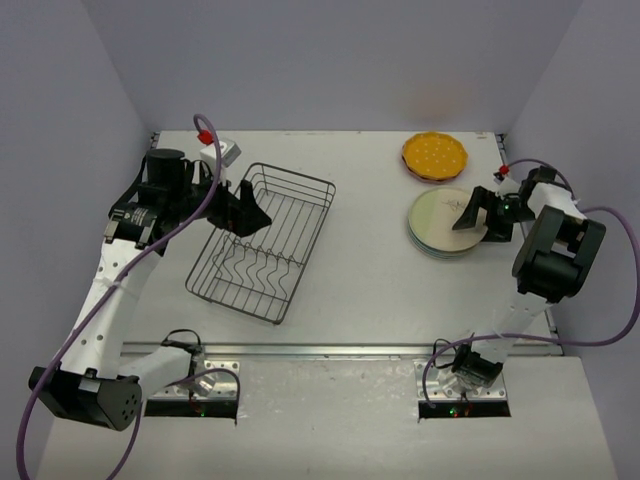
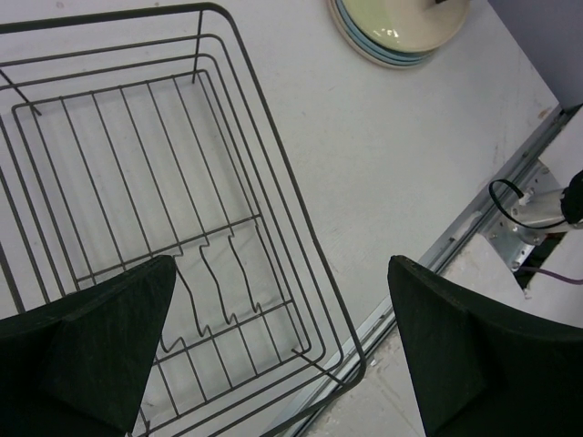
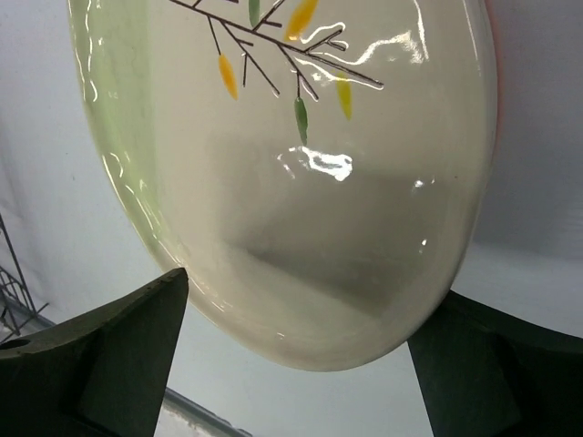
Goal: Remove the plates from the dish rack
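At three o'clock the right gripper [image 1: 466,217] gapes wide over the stacked plates [image 1: 432,226]; at nine o'clock the left gripper [image 1: 250,214], equally wide, hovers over the rack [image 1: 270,250].

Bright, even light; soft shadows; white glare on the cream plate [image 3: 301,191]

One dish rack [image 1: 292,175], five plates [image 1: 432,225], two robot arms [image 1: 100,300].
The plates lie in two piles: two in the far pile [image 1: 435,152], orange over pink, and three rims countable in the near pile [image 2: 401,27], green-cream on top.
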Tool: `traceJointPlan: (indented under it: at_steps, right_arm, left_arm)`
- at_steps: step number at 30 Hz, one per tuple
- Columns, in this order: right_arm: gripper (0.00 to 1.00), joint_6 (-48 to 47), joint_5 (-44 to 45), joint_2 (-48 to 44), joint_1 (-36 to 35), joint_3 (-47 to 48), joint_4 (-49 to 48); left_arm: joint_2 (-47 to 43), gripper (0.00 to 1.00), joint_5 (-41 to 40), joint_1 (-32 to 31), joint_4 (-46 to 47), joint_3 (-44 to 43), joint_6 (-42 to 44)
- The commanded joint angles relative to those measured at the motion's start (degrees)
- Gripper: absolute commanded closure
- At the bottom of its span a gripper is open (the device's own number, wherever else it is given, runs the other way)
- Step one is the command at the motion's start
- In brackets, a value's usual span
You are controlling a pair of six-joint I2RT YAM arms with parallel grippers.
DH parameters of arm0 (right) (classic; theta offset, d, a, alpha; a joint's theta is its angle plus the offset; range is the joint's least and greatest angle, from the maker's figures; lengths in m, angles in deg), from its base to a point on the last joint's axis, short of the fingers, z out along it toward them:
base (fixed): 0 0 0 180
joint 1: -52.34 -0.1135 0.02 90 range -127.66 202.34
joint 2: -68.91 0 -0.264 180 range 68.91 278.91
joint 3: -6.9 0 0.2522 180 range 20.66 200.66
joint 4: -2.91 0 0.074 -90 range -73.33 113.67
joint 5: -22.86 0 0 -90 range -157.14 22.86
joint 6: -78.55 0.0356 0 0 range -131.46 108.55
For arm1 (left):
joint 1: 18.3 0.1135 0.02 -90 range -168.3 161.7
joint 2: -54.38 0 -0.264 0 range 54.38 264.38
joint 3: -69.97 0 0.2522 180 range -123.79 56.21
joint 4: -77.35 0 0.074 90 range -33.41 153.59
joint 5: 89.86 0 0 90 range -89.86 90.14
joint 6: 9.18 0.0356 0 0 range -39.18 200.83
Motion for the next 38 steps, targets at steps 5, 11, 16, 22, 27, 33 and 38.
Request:
traceJointPlan:
  at_steps: [5,11,16,22,27,33,38]
  right_arm:
    - [0.01,-6.21,8.21,-5.86,0.18,-0.31,2.05]
    - [0.01,-9.17,9.09,-7.17,0.18,-0.98,3.32]
    - [0.01,-11.98,-2.44,-14.71,0.0,-3.15,4.52]
    - [0.01,-12.6,-15.73,-35.76,-0.53,-10.68,-0.01]
    - [0.01,-12.82,-18.25,-58.57,-0.53,-21.44,-8.59]
    - [0.01,-8.71,-13.33,-74.61,-0.53,-32.65,-15.83]
    - [0.01,-5.08,-17.6,-80.05,-0.53,-38.93,-18.25]
  left_arm:
    - [-1.33,0.0,-6.71,0.54,0.88,-2.17,-0.6]
    - [-1.47,0.0,-8.47,0.54,0.73,-2.52,-0.53]
    - [-2.44,0.0,-10.47,0.54,0.95,-1.93,-0.96]
    - [-6.01,0.0,-14.08,0.54,1.96,1.57,2.13]
    - [-10.98,0.0,-22.36,0.54,4.99,6.93,3.6]
    - [-14.43,0.0,-30.57,0.54,6.96,11.7,3.6]
    - [-17.77,0.0,-34.57,0.54,9.25,15.76,2.99]
